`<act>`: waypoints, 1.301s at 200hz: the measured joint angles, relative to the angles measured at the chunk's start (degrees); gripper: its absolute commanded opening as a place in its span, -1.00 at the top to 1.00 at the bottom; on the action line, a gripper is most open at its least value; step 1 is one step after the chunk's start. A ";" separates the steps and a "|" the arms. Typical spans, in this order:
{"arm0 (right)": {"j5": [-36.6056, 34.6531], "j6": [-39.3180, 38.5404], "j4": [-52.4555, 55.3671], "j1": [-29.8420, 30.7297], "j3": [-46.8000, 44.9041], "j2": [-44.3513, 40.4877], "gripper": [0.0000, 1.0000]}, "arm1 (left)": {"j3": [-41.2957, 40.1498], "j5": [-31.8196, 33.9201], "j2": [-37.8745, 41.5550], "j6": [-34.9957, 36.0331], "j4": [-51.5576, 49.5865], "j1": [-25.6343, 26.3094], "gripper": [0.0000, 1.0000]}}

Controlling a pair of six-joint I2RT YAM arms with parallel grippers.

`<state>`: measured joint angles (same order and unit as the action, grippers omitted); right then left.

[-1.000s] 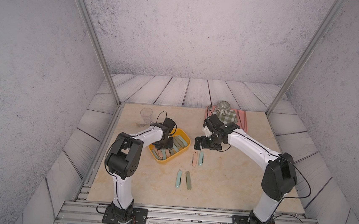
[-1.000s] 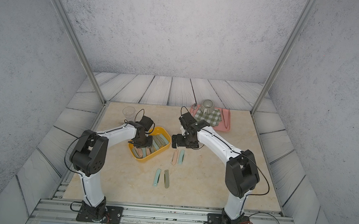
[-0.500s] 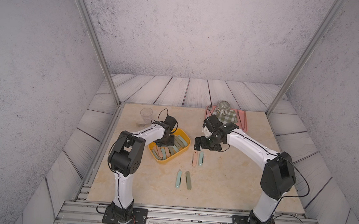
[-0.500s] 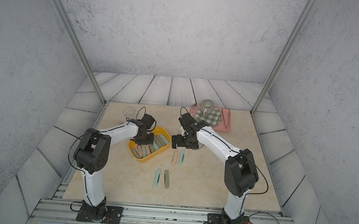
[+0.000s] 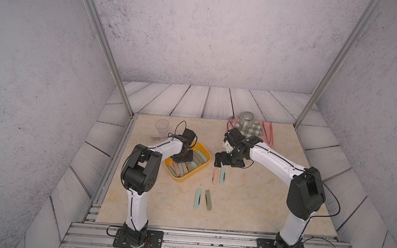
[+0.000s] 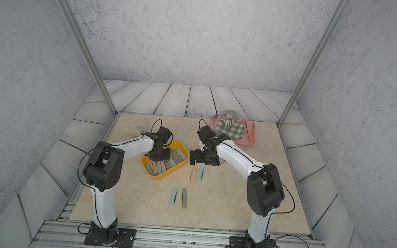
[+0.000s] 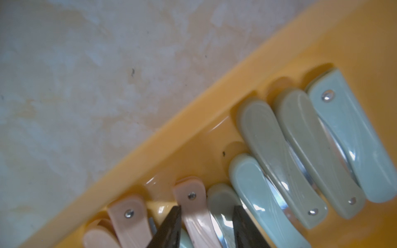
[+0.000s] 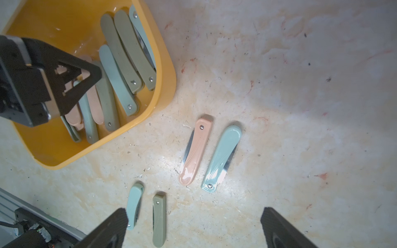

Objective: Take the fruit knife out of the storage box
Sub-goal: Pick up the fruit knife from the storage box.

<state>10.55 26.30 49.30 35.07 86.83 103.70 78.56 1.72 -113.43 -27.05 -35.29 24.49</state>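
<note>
Right now the left gripper (image 7: 207, 223) is reaching down into the yellow storage box (image 7: 214, 96). Its jaws are standing narrowly apart, straddling a pink fruit knife (image 7: 193, 214) and the end of a grey-green knife (image 7: 221, 199). Whether they are actually pinching anything, I cannot tell. That pink fruit knife is lying inside the box among other folded knives, close to one long wall.

The right gripper (image 8: 193, 221) is hovering over the marbled table (image 8: 300, 107) just beside the box, with its jaws spread wide and holding nothing. Below it a second pink knife (image 8: 195, 150) and a pale blue knife (image 8: 221, 156) are lying side by side on the table. Nearer the arm bases, a smaller-looking blue knife (image 8: 134, 204) and an olive knife (image 8: 159, 219) are lying as another pair.
</note>
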 measured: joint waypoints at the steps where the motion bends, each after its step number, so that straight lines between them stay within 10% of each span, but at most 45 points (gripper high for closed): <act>1: 0.00 -0.02 0.00 0.00 0.00 0.00 -0.98 | 0.00 0.00 0.00 0.00 0.02 0.00 0.18; 180: 0.68 -0.42 0.17 0.00 0.07 0.98 -0.98 | -3.39 -1.11 0.55 -1.62 1.79 -1.22 0.25; 260: 1.38 -0.44 0.15 0.00 0.11 0.98 -0.98 | -3.52 -2.21 0.79 -1.73 2.75 -1.22 0.69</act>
<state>11.92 25.87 49.45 35.07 86.94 104.68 75.05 -0.49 -112.64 -28.77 -32.53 23.27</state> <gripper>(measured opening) 0.989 0.167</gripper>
